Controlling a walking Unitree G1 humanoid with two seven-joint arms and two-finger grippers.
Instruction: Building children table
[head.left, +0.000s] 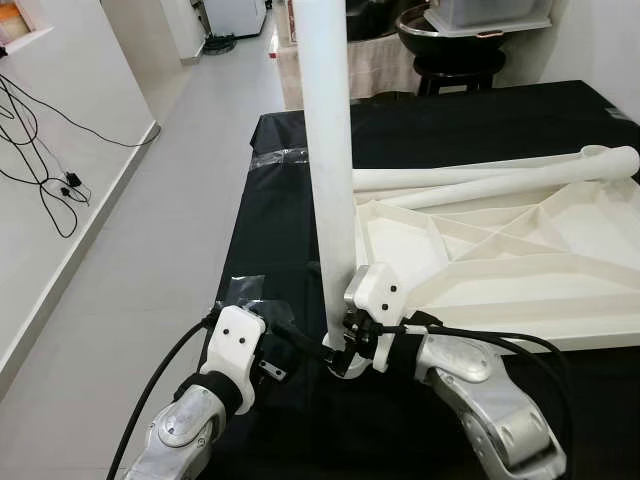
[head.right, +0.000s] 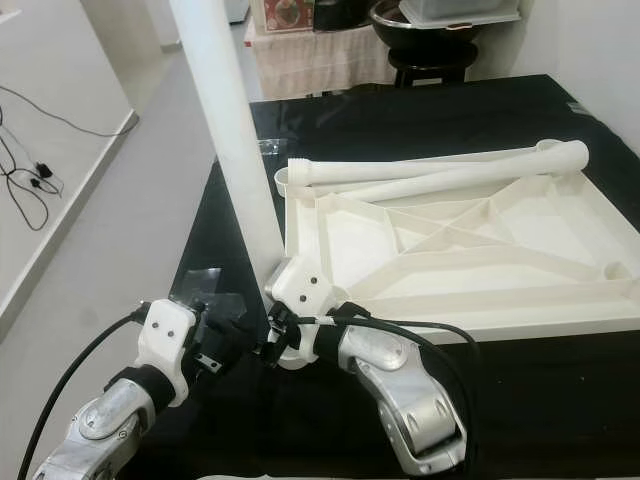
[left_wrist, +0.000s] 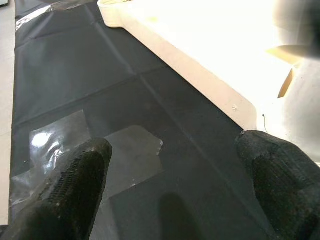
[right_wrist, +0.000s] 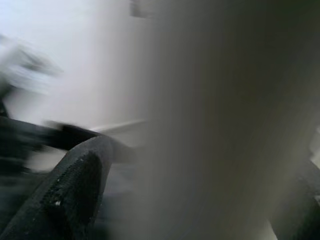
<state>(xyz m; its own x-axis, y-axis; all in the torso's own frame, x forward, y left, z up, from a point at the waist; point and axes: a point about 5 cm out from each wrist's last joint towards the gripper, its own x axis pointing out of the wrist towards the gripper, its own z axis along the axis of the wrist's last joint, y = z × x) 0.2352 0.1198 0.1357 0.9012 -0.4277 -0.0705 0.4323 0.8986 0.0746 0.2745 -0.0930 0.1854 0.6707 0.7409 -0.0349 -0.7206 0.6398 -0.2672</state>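
Note:
A white table top (head.right: 480, 320) lies upside down on the black-covered work surface (head.left: 280, 220). Two white legs (head.left: 500, 180) lie across its far side. A third white leg (head.left: 330, 150) stands upright at the top's near left corner. My right gripper (head.left: 347, 352) is open around this leg's base, and in the right wrist view the leg (right_wrist: 225, 125) sits between the fingers (right_wrist: 75, 190). My left gripper (head.left: 300, 345) is open just left of the leg's foot, low over the black cloth. In the left wrist view its fingers (left_wrist: 75, 185) stand wide apart, facing the top's edge (left_wrist: 200, 75).
Clear tape patches (left_wrist: 130, 150) shine on the black cloth. Pale floor (head.left: 150, 250) runs along the left, with cables (head.left: 40, 150) by the wall. A dark stool with a bowl and a box (head.left: 460, 50) stands behind the work surface.

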